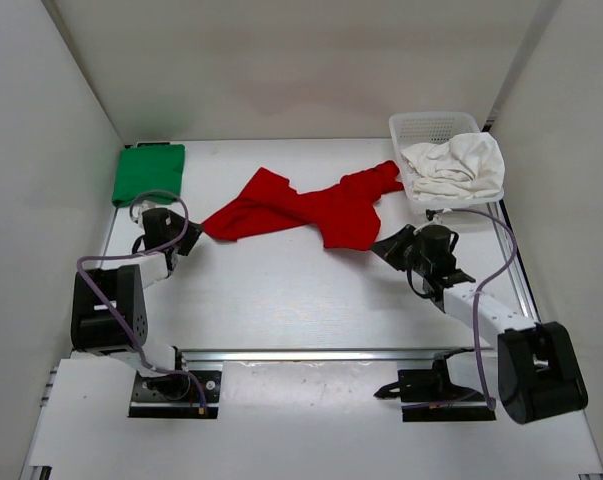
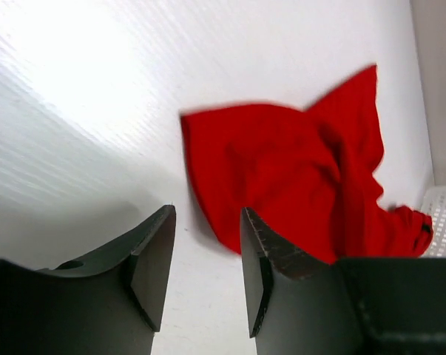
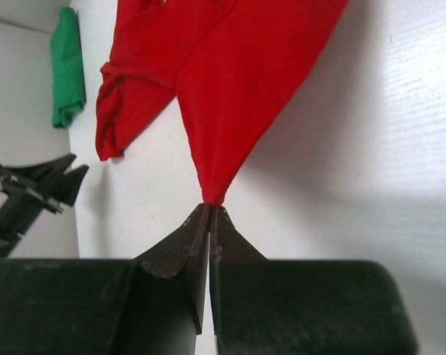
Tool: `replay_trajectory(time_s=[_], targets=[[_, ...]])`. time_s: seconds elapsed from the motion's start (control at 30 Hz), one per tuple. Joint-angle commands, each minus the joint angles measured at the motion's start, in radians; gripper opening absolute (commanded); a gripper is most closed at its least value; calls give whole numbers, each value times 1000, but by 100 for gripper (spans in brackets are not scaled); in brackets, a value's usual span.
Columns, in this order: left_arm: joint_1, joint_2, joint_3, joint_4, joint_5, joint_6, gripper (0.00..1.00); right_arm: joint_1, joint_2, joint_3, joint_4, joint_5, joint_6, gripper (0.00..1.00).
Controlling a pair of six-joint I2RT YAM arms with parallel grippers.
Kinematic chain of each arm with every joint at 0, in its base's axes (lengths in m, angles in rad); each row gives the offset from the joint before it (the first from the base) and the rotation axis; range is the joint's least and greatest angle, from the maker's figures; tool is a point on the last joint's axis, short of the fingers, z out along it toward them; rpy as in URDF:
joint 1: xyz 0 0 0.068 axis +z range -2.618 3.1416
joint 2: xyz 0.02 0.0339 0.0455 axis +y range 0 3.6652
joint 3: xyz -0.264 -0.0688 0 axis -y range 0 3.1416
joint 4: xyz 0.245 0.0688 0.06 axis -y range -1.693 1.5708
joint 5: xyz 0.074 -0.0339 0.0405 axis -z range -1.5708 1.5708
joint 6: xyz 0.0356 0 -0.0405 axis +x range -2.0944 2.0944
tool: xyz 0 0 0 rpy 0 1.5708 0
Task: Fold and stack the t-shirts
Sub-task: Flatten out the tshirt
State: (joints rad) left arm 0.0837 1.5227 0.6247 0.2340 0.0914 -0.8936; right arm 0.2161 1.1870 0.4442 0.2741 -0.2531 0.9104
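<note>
Looking down the right pincer (image 3: 209,207), we see its two jaws pressed together on a corner of the red t-shirt (image 3: 230,89). The cloth is drawn into a tight point right at the tips and fans out wide ahead of them across the table (image 1: 301,300). A clean pinch!

Over to the left pincer (image 2: 208,214): the jaws stand apart, with bare table showing in the gap. The near edge of the red t-shirt lies just ahead of its tips and a little to the right. We cannot tell whether cloth and finger touch.

From above, we have the red t-shirt stretched out, crumpled, between the two pincers, one end near each. Well beyond the left pincer, in the far left corner, the green t-shirt (image 1: 149,172) lies folded into a flat rectangle.

Now the container: the white mesh basket (image 1: 431,125) stands beyond the right pincer, in the far right corner. The white t-shirt (image 1: 456,165) is bunched up in it, filling its nearer half and spilling over the right rim. The farther half shows bare mesh.
</note>
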Motion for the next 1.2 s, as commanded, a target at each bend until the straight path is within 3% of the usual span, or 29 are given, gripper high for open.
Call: replay_trajectory(time_s=[0.0, 0.13, 0.23, 0.5, 0.63, 0.7, 0.77, 0.8, 0.83, 0.93, 1.07, 1.17], targets=[[31, 36, 36, 11, 29, -42, 50, -29, -65, -41, -42, -30, -90, 0], [11, 95, 68, -21, 10, -4, 58, -47, -110, -33, -61, -45, -148, 0], [19, 166, 87, 7, 59, -45, 59, -30, -115, -44, -56, -31, -160, 0], [-7, 222, 168, -70, -22, 10, 38, -34, -81, -50, -18, -72, -156, 0], [-27, 247, 179, -85, -42, 51, 41, -40, -84, -50, -10, -80, -148, 1], [-27, 257, 199, -105, -39, 61, 32, -38, -83, -47, -9, -77, -146, 0], [-38, 257, 217, -110, -53, 73, 17, -26, -98, -47, -12, -72, -148, 0], [-32, 246, 221, -107, -48, 71, 5, -27, -98, -48, -16, -57, -146, 0], [-38, 248, 227, -101, -51, 67, 0, -29, -102, -50, -15, -64, -137, 0], [-38, 260, 340, -163, -58, 85, 0, -43, -96, -42, 4, -81, -127, 0], [-65, 249, 628, -283, -1, 107, 0, -31, -78, 20, 10, -77, -107, 0], [-114, 153, 817, -384, -31, 175, 0, -12, -98, 47, -7, -60, -110, 0]])
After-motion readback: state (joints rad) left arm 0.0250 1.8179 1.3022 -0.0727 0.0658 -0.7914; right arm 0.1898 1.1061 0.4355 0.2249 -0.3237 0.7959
